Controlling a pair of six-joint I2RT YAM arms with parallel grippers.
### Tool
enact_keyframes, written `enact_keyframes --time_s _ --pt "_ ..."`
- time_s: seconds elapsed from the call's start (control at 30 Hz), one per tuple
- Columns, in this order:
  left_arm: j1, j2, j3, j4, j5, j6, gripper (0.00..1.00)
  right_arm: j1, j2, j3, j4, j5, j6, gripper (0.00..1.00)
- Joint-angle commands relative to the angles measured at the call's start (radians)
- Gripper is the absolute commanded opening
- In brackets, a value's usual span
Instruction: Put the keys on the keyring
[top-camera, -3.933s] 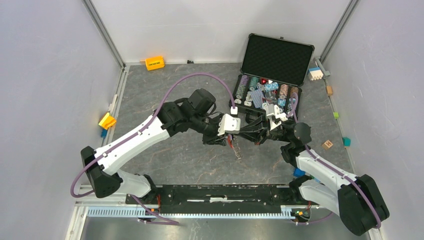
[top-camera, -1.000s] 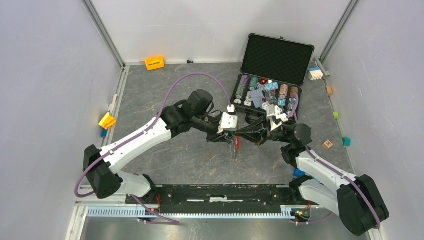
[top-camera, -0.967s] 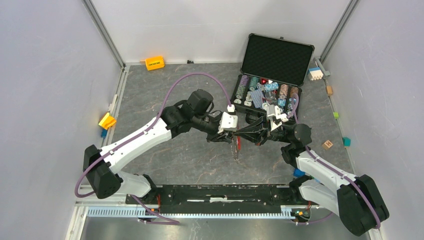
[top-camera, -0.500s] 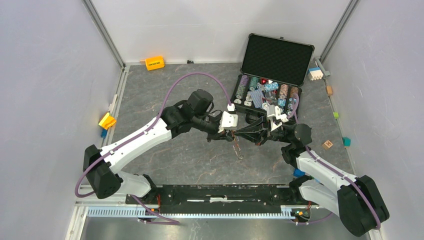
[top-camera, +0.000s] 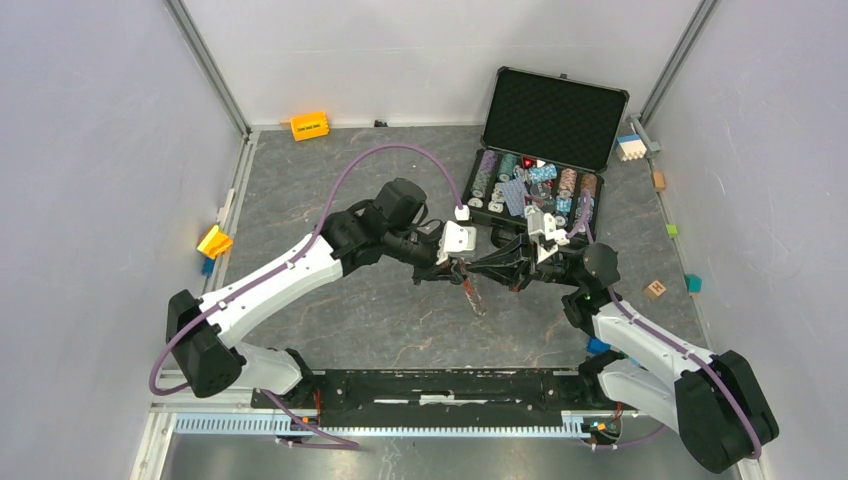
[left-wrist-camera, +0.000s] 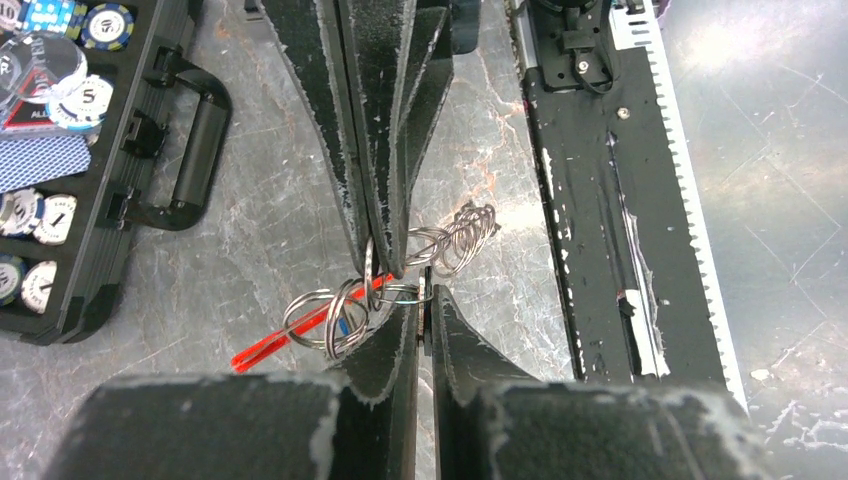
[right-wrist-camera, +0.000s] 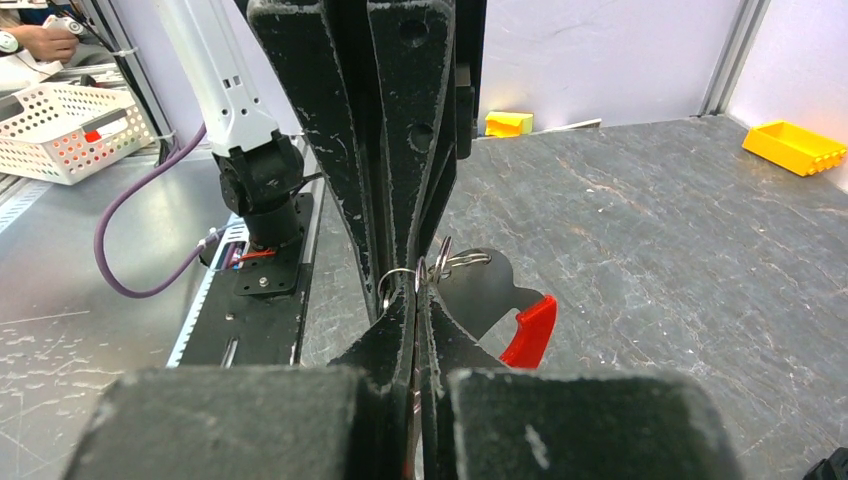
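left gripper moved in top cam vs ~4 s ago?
Yes, slightly. The left gripper, fingers pinched on the keyring, now sits at a slightly different angle.

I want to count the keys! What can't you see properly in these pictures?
Keys: top view, too small where left fingers and right fingers meet over the keyring.
Left wrist view: thin metal edge-on between the left fingers; key or ring, unclear.
Right wrist view: red tag partly behind the right fingers.
Left wrist view: chip case cut off at the left edge.
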Motion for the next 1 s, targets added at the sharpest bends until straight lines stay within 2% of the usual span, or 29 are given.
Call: enact_keyframes --time_s 0.0,0.5,0.97 --pt "0.002 -0.017 0.064 -0.025 -0.034 -0.038 0.02 -0.004 -0.014 0.024 0.015 0.010 -0.023 0.00" --pt "0.002 -0.013 0.140 -0.146 -0.149 0.021 0.02 -0.004 -0.018 0.028 -0.006 0.004 -0.040 0.00" --pt "0.002 -0.036 0.174 -0.188 -0.142 0.022 0.02 -0.003 -0.016 0.030 -0.084 0.040 -0.108 0.00"
